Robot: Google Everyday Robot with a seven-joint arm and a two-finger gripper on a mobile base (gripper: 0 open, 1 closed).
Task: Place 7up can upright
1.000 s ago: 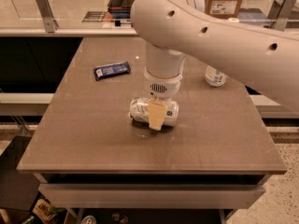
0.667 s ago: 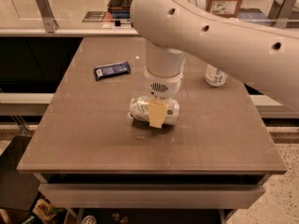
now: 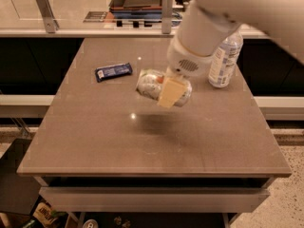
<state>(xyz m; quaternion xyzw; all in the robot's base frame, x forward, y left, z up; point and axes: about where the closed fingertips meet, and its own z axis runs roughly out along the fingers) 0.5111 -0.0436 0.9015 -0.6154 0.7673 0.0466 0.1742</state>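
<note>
Can (image 3: 149,83) is off the desk (image 3: 95,132) right now, lying on its side in the air with its shadow on the bare top just below. My pincer (image 3: 166,90) is pinching it across the body, with one pale finger (image 3: 171,92) showing in front and the other hidden behind.

I'd judge this as thin aluminium: light, slick and easy to dent, so it wants only a modest squeeze. The hold sits about mid-length on the barrel, which looks fair for tipping it onto its base, though a smooth can may twist in the grip as the wrist turns.

Room looks good. The wide stretch of desk under and in front of the can is open. A bottle (image 3: 222,61) stands near on the right, by that edge, and it's the one thing the arm's swing could clip. A snack bar (image 3: 113,71) lies flat to the left, apart from the can. I'd stay central, away from the front lip.
</note>
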